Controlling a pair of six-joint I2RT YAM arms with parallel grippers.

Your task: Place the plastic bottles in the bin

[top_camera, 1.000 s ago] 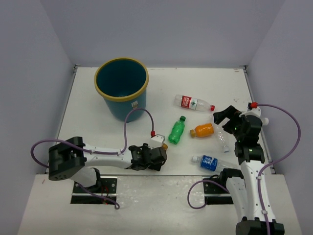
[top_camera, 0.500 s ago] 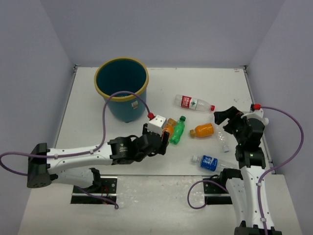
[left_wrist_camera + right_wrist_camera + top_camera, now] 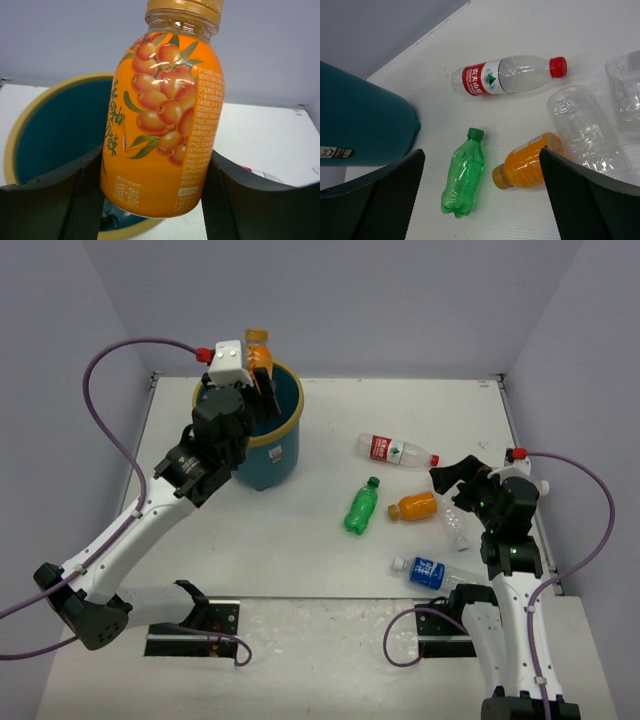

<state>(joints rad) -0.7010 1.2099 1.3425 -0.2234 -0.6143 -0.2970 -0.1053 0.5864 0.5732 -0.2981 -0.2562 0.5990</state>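
Clamped upright between the pads of our left pincer (image 3: 157,197), one orange bottle (image 3: 165,115) hangs over the mouth of the yellow-rimmed bin (image 3: 55,130), not yet dropped; we judge this delivery nearly done. Whether the bin already holds any bottle we cannot tell. Left on the table (image 3: 300,550) are at least five: the red-labelled bottle (image 3: 505,75), the green bottle (image 3: 462,172), the second orange bottle (image 3: 530,165) just beside the plain clear bottle (image 3: 585,130), and the blue-labelled bottle (image 3: 428,571) nearer our bases. Our right pincer (image 3: 480,200) hovers released above that cluster, grasping nothing.
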